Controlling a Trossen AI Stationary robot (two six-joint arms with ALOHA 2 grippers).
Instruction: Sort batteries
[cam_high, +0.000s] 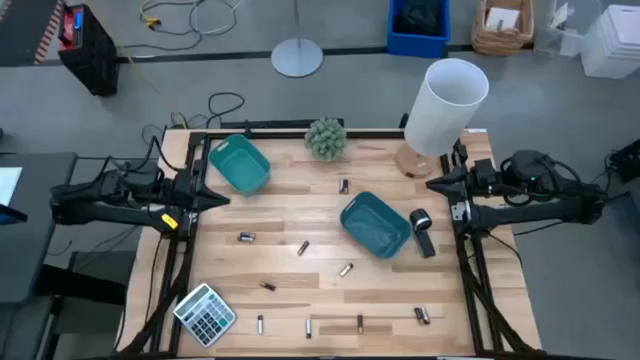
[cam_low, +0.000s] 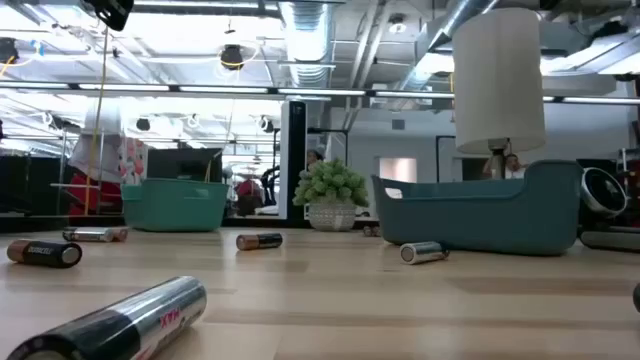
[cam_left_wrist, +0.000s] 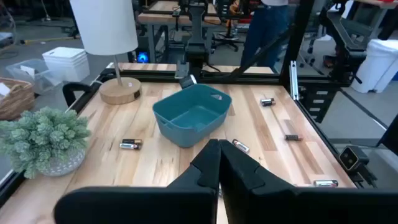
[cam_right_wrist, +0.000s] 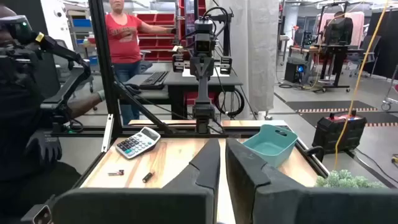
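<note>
From where I stand, both arms hang back at the table's edges. The left gripper sits at the left rim beside one teal tray, its fingers pressed together with nothing between them. The right gripper waits at the right rim near the lamp; its jaws stand only a narrow slit apart, also empty.

The batteries lie loose across the bare wood, none in either tray: two just below the small plant, two left of centre, two below the second teal tray, and a scattered row along the near edge (dark and silvery mixed). The calculator rests at the near-left corner. A black-and-silver cylinder lies just right of the second tray.
</note>
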